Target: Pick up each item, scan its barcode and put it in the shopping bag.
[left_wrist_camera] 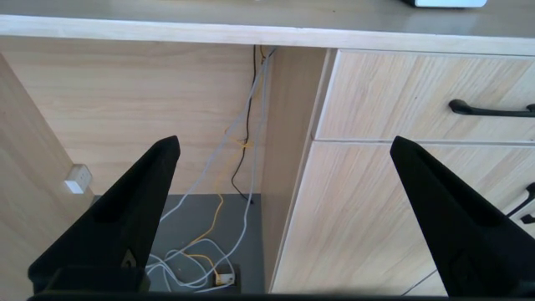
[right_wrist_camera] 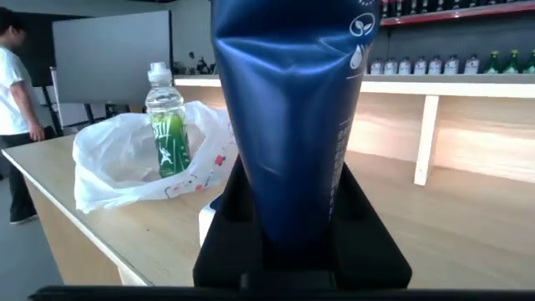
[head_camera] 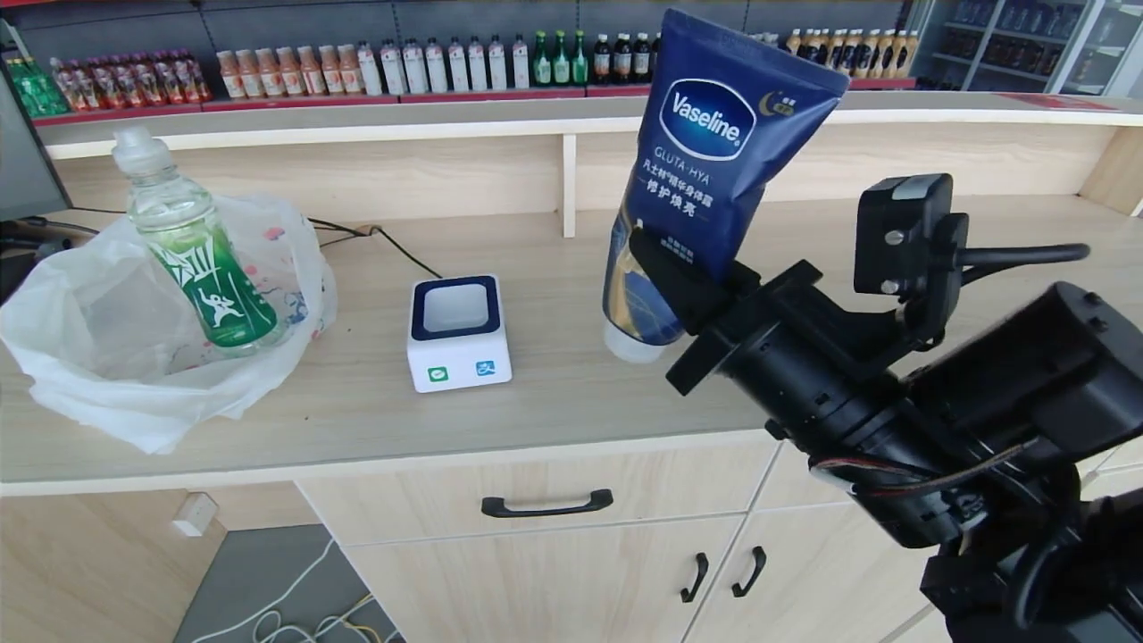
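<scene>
My right gripper (head_camera: pixel 683 281) is shut on a dark blue lotion tube (head_camera: pixel 696 179), held upright above the counter, cap down, to the right of the scanner. The same tube (right_wrist_camera: pixel 288 125) stands between the right gripper's (right_wrist_camera: pixel 292 226) fingers in the right wrist view. The white barcode scanner (head_camera: pixel 457 332) with its dark-framed window sits mid-counter. At the left lies the open white plastic shopping bag (head_camera: pixel 80 357), with a green-labelled drink bottle (head_camera: pixel 192 246) standing in it. My left gripper (left_wrist_camera: pixel 280 217) is open, held nearly level above counter height in front of the cabinet.
The wooden counter (head_camera: pixel 554 393) has a raised back shelf and an upright divider (head_camera: pixel 568 183). Cables run behind the bag. Drawers with black handles (head_camera: pixel 546 505) are below. Loose cables (left_wrist_camera: pixel 209 251) lie on the floor under the counter. Bottles line the far shelves.
</scene>
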Controlling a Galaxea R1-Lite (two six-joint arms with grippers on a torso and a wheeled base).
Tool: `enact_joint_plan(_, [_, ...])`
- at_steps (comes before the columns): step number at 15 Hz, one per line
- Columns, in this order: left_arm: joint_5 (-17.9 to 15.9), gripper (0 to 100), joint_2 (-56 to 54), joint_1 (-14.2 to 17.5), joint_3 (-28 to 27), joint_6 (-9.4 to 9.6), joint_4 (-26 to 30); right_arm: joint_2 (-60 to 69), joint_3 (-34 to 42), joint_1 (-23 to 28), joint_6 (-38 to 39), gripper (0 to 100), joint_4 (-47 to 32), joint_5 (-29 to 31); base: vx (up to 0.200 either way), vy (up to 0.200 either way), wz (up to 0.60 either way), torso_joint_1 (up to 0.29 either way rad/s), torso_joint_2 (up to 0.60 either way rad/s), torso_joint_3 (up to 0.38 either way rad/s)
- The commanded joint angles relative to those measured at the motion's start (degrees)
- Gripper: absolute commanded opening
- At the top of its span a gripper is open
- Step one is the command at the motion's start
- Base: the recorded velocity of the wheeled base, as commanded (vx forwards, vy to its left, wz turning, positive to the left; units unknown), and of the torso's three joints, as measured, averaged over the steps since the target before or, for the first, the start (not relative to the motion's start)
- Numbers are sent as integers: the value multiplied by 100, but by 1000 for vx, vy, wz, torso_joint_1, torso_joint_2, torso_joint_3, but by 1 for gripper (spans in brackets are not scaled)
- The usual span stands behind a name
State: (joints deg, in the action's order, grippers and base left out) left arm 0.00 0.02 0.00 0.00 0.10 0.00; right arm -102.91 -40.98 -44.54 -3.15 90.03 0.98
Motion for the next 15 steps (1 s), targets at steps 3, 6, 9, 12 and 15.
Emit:
enact_joint_plan(3, [0,100,-2,0,0,-1,0,43,319,614,227,0,-3,52,0,0,0,0,0,0])
enact_joint_plan(6, [0,100,-2,0,0,8,0,87,240,675,271,0,-3,61,0,0,0,0,0,0])
enact_joint_plan(9, [0,100,-2,-9,0,-1,0,34,38,675,271,0,-3,61,0,0,0,0,0,0])
enact_joint_plan(12, [0,100,-2,0,0,-1,0,26,-15,675,306,0,-3,61,0,0,0,0,0,0])
enact_joint_plan(15, [0,100,-2,0,0,-19,0,166,20,666,297,0,-3,61,0,67,0,2,1,-1])
